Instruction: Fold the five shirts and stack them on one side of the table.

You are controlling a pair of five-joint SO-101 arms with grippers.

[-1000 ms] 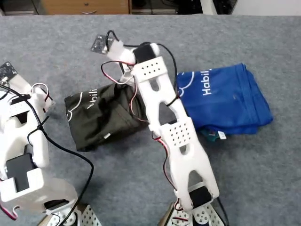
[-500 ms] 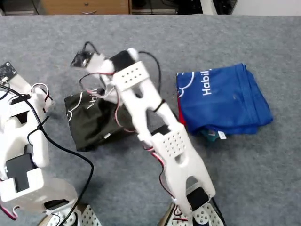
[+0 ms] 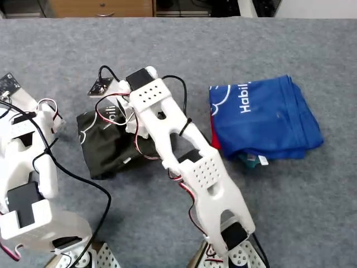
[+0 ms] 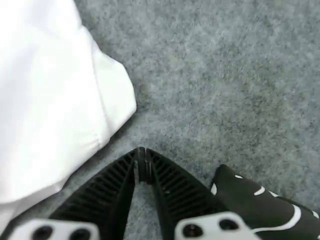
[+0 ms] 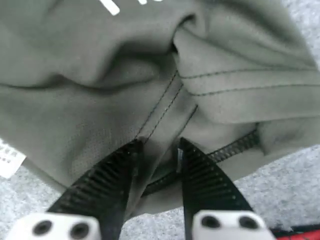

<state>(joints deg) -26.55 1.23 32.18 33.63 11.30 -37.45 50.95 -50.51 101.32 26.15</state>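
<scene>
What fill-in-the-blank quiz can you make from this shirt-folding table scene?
The topmost stacked shirt is ___.
The left gripper has its jaws ___.
The right gripper is over the dark shirt, which lies on a ___ table.
Missing words: blue; shut; grey.

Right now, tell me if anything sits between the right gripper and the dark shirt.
Nothing visible does. The right gripper is down on the dark shirt, its jaws slightly apart astride a stitched fold of the fabric.
</scene>
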